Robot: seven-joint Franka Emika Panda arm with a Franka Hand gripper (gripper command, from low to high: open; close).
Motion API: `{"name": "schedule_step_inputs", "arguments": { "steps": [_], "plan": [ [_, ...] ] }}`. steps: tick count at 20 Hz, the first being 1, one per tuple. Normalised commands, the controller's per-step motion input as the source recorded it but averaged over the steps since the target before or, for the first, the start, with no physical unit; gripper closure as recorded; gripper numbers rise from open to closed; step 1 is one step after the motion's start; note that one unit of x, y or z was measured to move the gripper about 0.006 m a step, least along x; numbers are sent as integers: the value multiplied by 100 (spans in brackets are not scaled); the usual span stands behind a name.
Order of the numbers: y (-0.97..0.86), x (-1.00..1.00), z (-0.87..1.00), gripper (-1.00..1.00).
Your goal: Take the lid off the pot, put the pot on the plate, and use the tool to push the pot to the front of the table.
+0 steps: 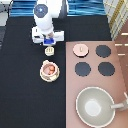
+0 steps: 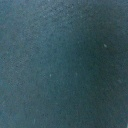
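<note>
The pink pot (image 1: 49, 70) with reddish contents sits on the cream plate (image 1: 42, 75) on the black table (image 1: 20, 95), left of the stove. The pinkish-tan lid (image 1: 80, 49) lies off the pot on the stove's top-left corner. A small cream tool (image 1: 49, 50) shows just above the pot in the exterior view. My gripper (image 1: 48, 42) holds the tool, closer to the exterior view's top than the pot. The wrist view shows only dark tabletop (image 2: 64, 64).
The pinkish-brown stove (image 1: 120, 75) fills the exterior view's right, with three black burners (image 1: 83, 68). A large grey-beige pan (image 1: 94, 105) with a long handle stands at its bottom. The table's left edge runs along the view's left.
</note>
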Motion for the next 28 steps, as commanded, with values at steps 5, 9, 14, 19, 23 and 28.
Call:
{"name": "schedule_step_inputs", "arguments": {
  "steps": [5,9,14,19,23,28],
  "plan": [
    [11,35,-42,100],
    [4,34,-13,100],
    [2,58,34,100],
    [0,88,50,100],
    [0,100,29,100],
    [0,100,20,100]
  ]
}}
